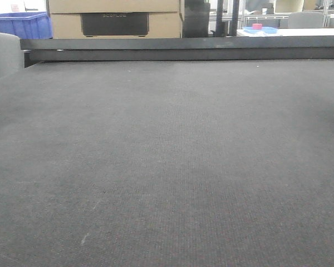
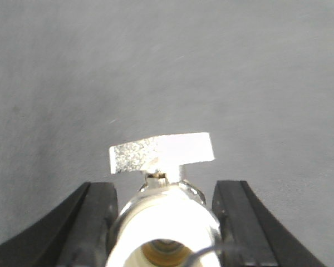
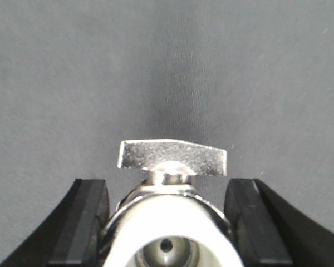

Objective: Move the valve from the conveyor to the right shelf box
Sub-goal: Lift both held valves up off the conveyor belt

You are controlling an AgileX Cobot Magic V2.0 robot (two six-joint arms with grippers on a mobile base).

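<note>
- Conveyor [image 1: 167, 167]: the front view shows bare dark grey belt up to the black rail [image 1: 183, 47]. No valve or arm is in that view.
- Behind the rail are cartons [image 1: 114, 19] and a blue crate [image 1: 19, 25]. Nothing I can call the right shelf box appears in any view.
- Left gripper [image 2: 164, 189]: black jaws sit against both sides of a valve [image 2: 164, 233]. No gap is visible, so I read it as clamped.
- Right gripper [image 3: 167, 183]: same picture, jaws tight on both sides of a second valve [image 3: 167, 228]. This also reads as clamped.
- Both valves point white cap toward the camera with the T-handle up [image 2: 161, 151], [image 3: 172, 156]. Only plain grey like the belt lies beyond.
- I can't tell from the wrist views whether either valve is lifted or resting on the belt.
- Progress, my judgement:
  - The grasp looks done on both arms.
  - Transport to the right shelf and release into the box are not yet done.
  - That puts it early to mid task.
</note>
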